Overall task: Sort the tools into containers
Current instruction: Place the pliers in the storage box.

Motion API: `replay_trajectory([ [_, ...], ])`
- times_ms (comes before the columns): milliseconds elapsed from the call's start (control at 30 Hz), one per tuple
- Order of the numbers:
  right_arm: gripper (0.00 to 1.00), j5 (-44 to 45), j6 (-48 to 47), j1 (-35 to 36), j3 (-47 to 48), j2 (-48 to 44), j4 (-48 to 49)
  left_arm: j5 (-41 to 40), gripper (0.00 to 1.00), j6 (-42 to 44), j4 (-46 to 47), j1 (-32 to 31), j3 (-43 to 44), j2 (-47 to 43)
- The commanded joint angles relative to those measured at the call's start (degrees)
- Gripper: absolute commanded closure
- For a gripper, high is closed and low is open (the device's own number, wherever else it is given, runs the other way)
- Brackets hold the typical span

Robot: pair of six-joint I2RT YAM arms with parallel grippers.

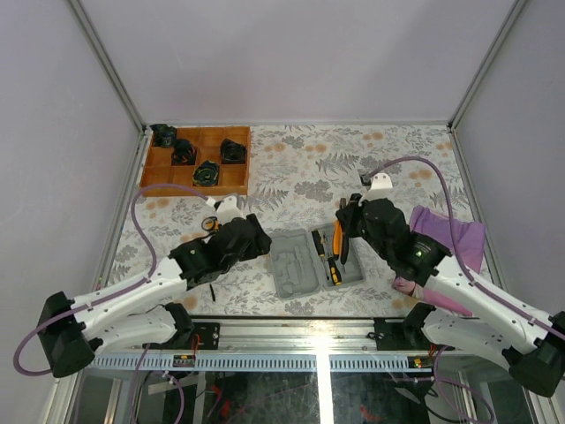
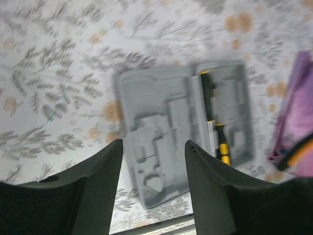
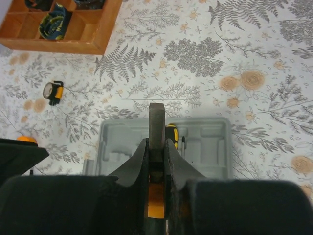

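The right gripper (image 3: 156, 144) is clenched on a pair of pliers (image 3: 156, 122) above an open grey plastic case (image 1: 296, 269). The case lies flat near the front edge of a table covered in a fern-printed tablecloth (image 1: 371, 168). In the right wrist view the pliers' grey metal nose sticks out past the black fingertips, and an orange strip of handle shows between the fingers. The tool hangs over the right half of the case, clear of its moulded recesses.

A black-and-orange screwdriver (image 2: 207, 98) already lies in that right half, lengthwise beside the hinge. More orange and black shows just below it, and that is a second screwdriver. The left half of the case holds only its empty recesses.

The left gripper (image 2: 153, 143) is released. Its two dark fingers stand well apart with nothing between them, and it hovers just left of the case, looking down on it.

A round orange tape measure (image 1: 210, 224) sits on the cloth beside the left arm's wrist, apart from the case.

At the far left corner of the table stands a wooden tray (image 1: 237, 181), divided into compartments. Several of these hold dark round objects (image 1: 206, 173) that are too small to identify. A purple cloth (image 1: 450, 234) lies crumpled along the right side, partly under the right arm.
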Motion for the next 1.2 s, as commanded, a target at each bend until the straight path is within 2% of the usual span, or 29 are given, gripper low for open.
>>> replay_trajectory([
  [0,1.0,1.7,-2.5,-0.3,0.2,-3.0,-3.2,7.8,0.47,-6.4,-0.9,3.5,-5.7,2.3],
  [200,1.0,0.6,-1.3,-0.6,-2.1,-4.2,-3.0,16.2,0.46,-7.6,10.5,6.1,-10.7,6.7],
  [467,1.0,0.2,-1.1,-0.8,-2.8,-5.0,-2.7,18.2,0.53,-7.9,16.2,7.2,-12.4,11.6],
  [800,1.0,0.1,-1.8,-1.0,-3.3,-5.9,-3.5,19.6,0.71,-6.6,19.2,9.4,-13.4,15.8],
  [1000,1.0,-0.5,-1.8,-1.4,-3.8,-5.9,-3.5,20.7,0.88,-5.2,19.5,11.7,-14.2,16.0],
  [1100,1.0,-4.4,-2.2,-2.4,-3.4,-4.8,-3.6,21.6,0.97,-3.5,19.1,14.0,-14.7,15.0],
  [1167,1.0,-8.0,-2.6,-3.2,-2.8,-3.3,-4.1,22.3,1.0,-2.1,18.1,15.8,-15.0,14.2],
])
